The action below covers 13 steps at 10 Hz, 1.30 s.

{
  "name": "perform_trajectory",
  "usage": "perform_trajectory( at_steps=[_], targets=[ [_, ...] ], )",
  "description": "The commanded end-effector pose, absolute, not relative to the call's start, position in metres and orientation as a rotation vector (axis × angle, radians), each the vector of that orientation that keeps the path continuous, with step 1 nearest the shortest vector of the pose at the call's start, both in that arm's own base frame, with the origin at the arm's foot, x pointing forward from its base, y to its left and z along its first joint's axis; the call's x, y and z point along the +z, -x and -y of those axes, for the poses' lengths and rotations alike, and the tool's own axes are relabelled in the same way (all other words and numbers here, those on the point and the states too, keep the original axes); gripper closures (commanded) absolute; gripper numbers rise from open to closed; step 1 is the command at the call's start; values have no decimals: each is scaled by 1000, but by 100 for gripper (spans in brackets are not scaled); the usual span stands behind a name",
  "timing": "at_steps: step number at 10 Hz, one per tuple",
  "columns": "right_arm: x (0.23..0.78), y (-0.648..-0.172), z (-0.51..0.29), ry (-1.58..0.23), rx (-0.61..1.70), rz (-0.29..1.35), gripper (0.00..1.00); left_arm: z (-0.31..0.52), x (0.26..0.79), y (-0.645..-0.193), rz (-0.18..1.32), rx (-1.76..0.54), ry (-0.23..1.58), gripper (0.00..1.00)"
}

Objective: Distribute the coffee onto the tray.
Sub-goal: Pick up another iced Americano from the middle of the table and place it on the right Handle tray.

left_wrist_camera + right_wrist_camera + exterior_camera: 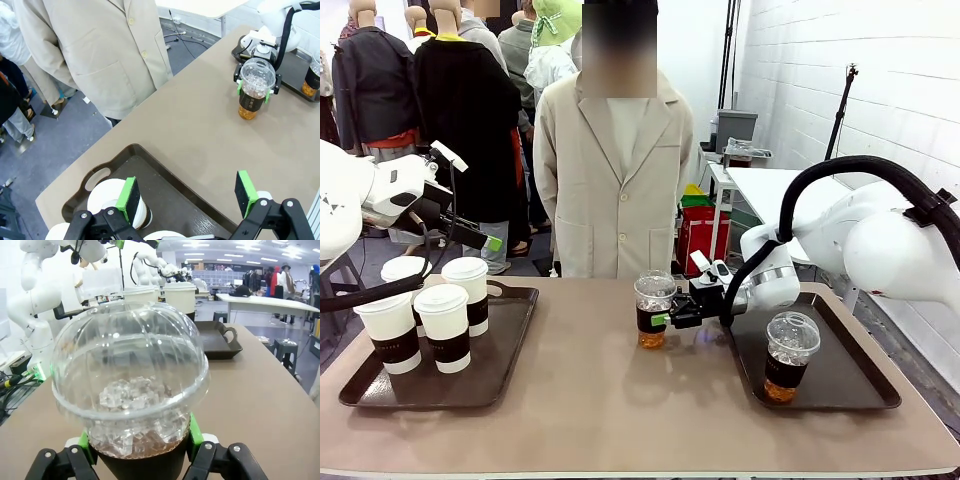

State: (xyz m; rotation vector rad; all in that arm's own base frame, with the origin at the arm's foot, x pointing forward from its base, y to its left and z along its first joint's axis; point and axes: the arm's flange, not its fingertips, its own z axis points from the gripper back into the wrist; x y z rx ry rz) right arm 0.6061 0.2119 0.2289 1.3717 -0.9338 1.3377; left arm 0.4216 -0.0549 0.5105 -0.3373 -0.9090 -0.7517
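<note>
My R gripper pinching iced cup at sleeve, mid-table, 9 o'clock of R tray. Lift straight, keep upright, no squeeze. L gripper spread.

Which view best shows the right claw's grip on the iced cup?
The right wrist view: the iced cup sits between both green pads. The left wrist view shows it from farther off, the front view from the side with the right claw.
</note>
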Motion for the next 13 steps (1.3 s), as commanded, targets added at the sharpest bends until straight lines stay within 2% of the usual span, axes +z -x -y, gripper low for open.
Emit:
perform_trajectory(
  at_steps=[1, 5, 8, 13],
  targets=[
    [254, -617, -203, -1398, 1333, 961, 20, 54, 509, -422, 906, -750, 343, 0],
    [314, -629, -148, -1319, 1339, 981, 20, 54, 509, -422, 906, -750, 343, 0],
    [341, -620, -75, -1226, 1322, 987, 20, 54, 509, -422, 906, -750, 343, 0],
    [327, -581, 0, -1131, 1255, 1037, 20, 54, 509, -422, 906, -750, 343, 0]
  ],
)
